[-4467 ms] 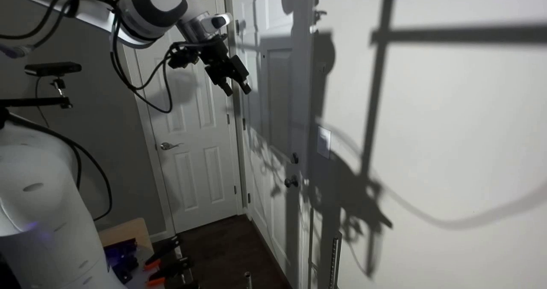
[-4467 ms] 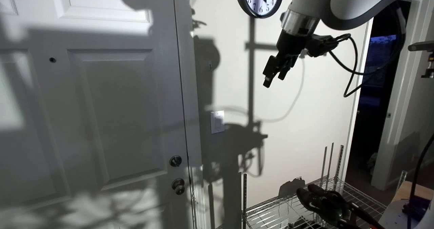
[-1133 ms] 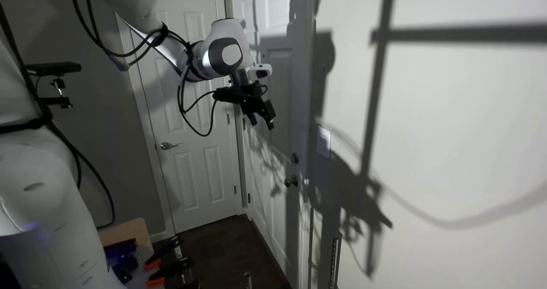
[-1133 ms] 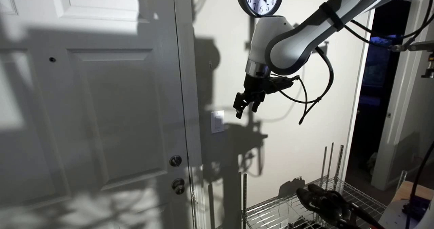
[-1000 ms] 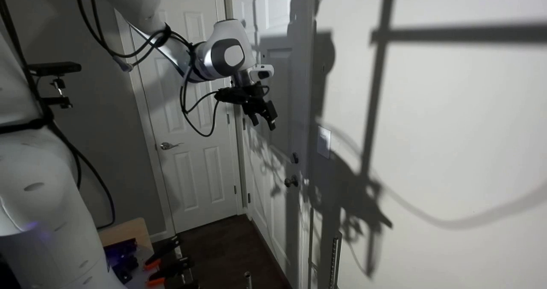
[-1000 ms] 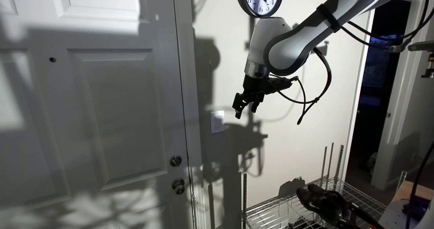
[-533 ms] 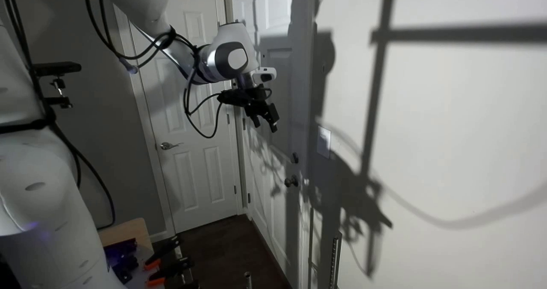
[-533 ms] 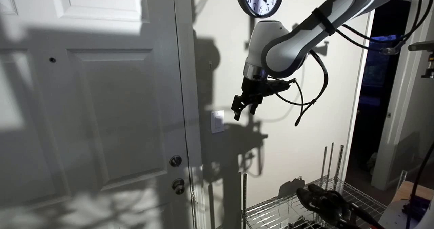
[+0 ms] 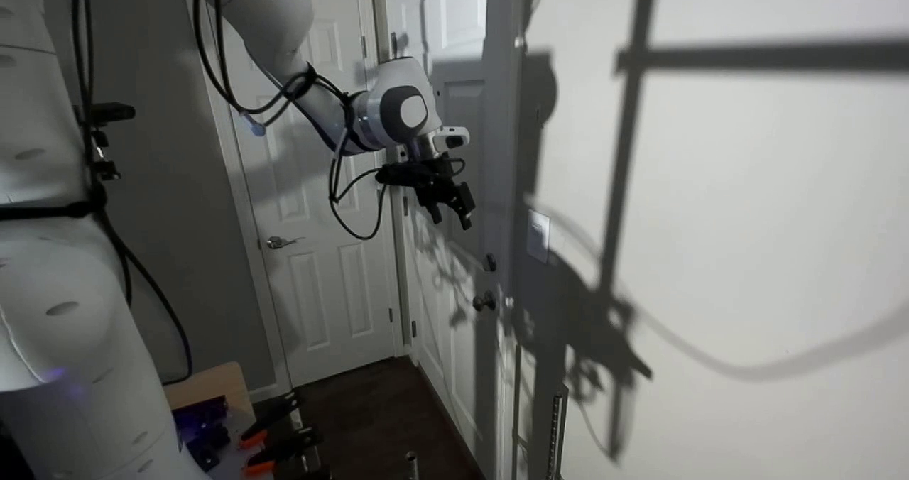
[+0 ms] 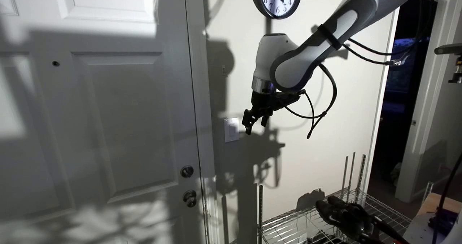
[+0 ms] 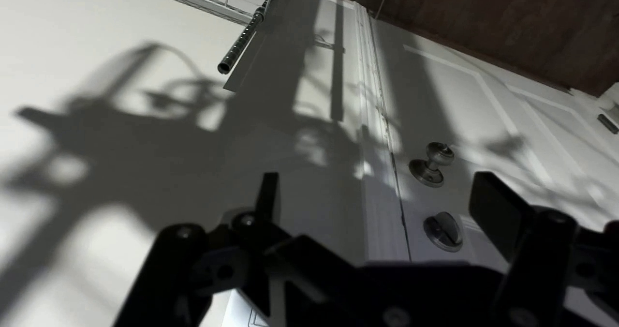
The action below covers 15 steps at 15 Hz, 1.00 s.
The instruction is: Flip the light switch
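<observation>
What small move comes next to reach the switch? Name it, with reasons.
Probably ease the hand toward the light switch: both exterior views show them apart, and in the wrist view what looks like its plate shows only at the bottom edge, not between the open fingertips.

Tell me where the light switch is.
In an exterior view, the light switch is on the wall, just right of the door frame and left of the gripper.
</observation>
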Motion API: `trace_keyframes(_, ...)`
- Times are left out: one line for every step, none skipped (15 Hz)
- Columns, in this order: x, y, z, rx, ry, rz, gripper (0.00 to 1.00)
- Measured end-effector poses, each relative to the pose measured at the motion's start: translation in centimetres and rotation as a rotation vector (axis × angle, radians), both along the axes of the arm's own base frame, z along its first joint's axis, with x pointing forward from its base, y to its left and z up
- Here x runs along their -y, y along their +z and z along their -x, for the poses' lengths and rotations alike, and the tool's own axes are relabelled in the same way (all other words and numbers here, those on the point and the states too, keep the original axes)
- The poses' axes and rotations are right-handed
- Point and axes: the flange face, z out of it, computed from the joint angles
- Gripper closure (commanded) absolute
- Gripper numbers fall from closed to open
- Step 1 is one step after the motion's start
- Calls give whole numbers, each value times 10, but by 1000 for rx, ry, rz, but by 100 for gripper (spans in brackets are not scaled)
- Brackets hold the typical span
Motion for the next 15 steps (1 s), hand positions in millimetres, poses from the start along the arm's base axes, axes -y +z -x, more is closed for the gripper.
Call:
trace_keyframes(0, -6, -6, -2, -3, 13, 0)
trace_keyframes(0, -13, -12, -4, -8, 25, 0)
trace_keyframes(0, -20, -17, -7, -11, 34, 0)
trace_keyframes(-2, -26, -23, -10, -16, 40, 0)
trace_keyframes(-4, -32, -29, -12, -20, 44, 0)
trace_keyframes(-7, -37, -34, -11, -25, 49, 0)
trace_keyframes(-9, -41, -40, -9, -32, 53, 0)
trace_keyframes(-12, -45, -45, -3, -40, 59, 0)
trace_keyframes(-14, -48, -50, 7, -50, 71, 0)
trace_keyframes(-15, -51, -55, 20, -62, 87, 0)
trace_keyframes(-16, -54, -59, 32, -74, 103, 0)
trace_keyframes(-17, -58, -64, 44, -84, 117, 0)
trace_keyframes(-18, -62, -68, 53, -92, 130, 0)
trace_keyframes(-19, -66, -72, 62, -99, 143, 0)
trace_keyframes(-20, -70, -76, 70, -106, 154, 0)
